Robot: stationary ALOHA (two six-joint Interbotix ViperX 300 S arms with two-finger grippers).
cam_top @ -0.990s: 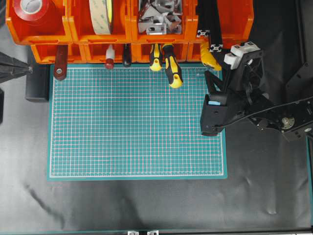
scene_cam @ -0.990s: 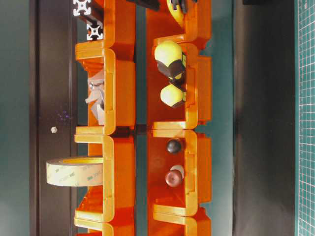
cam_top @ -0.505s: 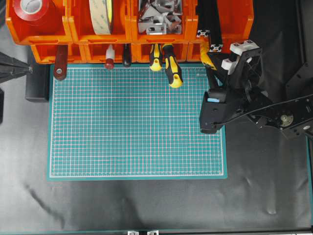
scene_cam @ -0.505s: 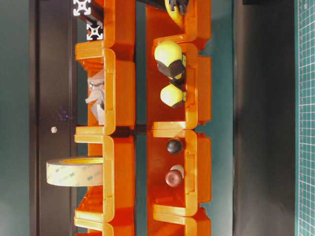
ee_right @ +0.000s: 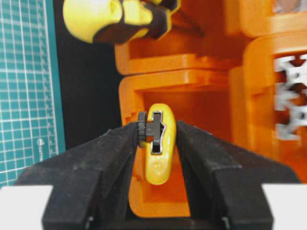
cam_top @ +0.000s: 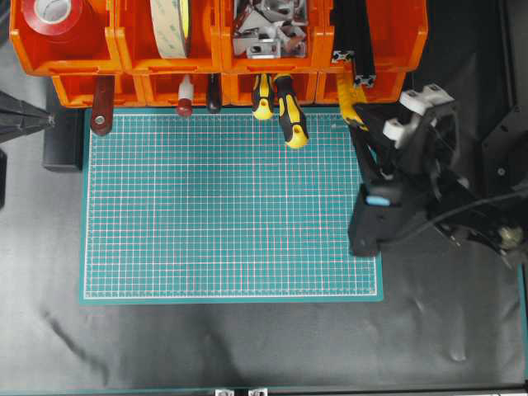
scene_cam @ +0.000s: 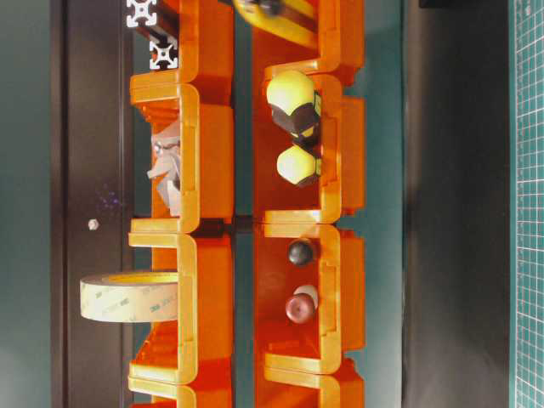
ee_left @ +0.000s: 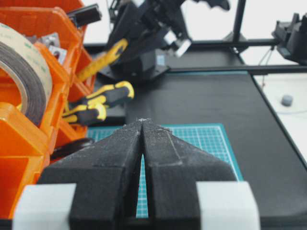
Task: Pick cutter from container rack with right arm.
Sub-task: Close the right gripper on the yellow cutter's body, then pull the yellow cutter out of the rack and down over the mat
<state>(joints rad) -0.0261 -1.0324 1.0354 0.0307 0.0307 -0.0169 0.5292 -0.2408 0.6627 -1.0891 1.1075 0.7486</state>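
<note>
On your far left, the left gripper (ee_left: 142, 143) sits off the edge of the green mat (cam_top: 231, 206) with its jaws pressed together and nothing between them; leave it there. Moving right, past the screwdrivers (cam_top: 280, 107) hanging out of the container rack (cam_top: 214, 54), you reach the cutter (cam_top: 353, 103). It is in the lower tier's right-hand bin, its rear end jutting out over the mat's top right corner. The right gripper (ee_right: 156, 143) has its jaws narrowed onto that yellow body, one finger against the black thumbwheel side.

Keep that squeeze firm and draw the cutter back along its own length, not sideways, so it should not catch the bin's lip.

Its long axis runs diagonally: the blade end points up-left into the bin, the grasped end down-right toward the right arm (cam_top: 429, 198).
</note>
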